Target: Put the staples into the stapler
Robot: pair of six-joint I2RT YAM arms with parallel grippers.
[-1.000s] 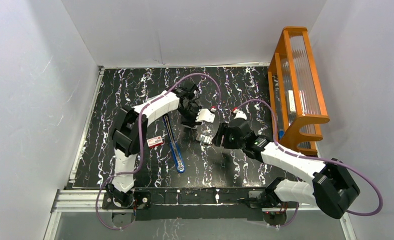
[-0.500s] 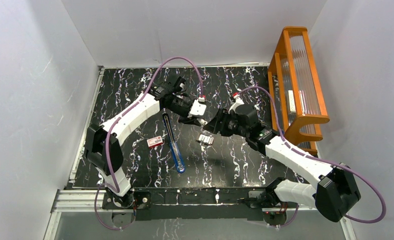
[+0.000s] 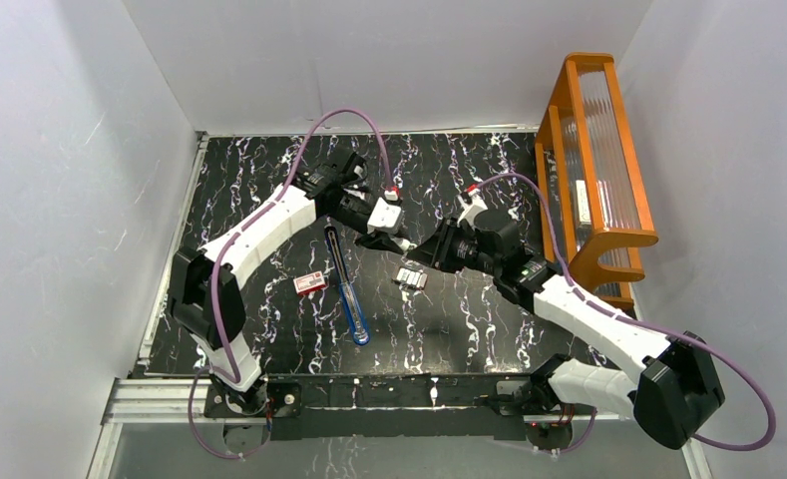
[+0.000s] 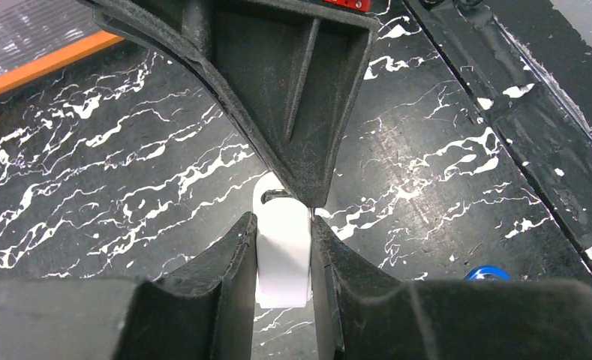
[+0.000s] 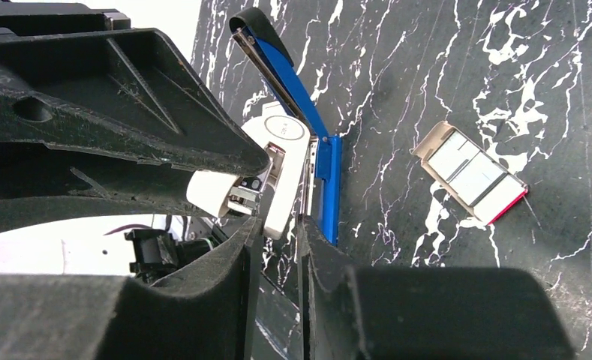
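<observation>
Your counter (image 3: 259, 180) is black with white veining, and an orange rack (image 3: 589, 60) stands at its right edge. Both arms stretch to the middle, with the tools tip to tip.

Your left tool (image 4: 281, 225) is clamped on a white piece (image 4: 281, 262); what it is cannot be told. One finger (image 4: 292, 97) of your right tool (image 5: 279, 223) meets that piece's top. The right tool's fingers stand at a narrow gap, and they hold nothing.

The stapler (image 3: 350, 304) lies swung open flat on the counter, just left of the tools, black half far and blue half near. The tray (image 5: 428, 148) lies right of it, with the staples (image 5: 465, 171) inside as silvery strips and red at one end. The red-and-white sleeve (image 3: 311, 282) lies left of the stapler; its label is too small to read.
</observation>
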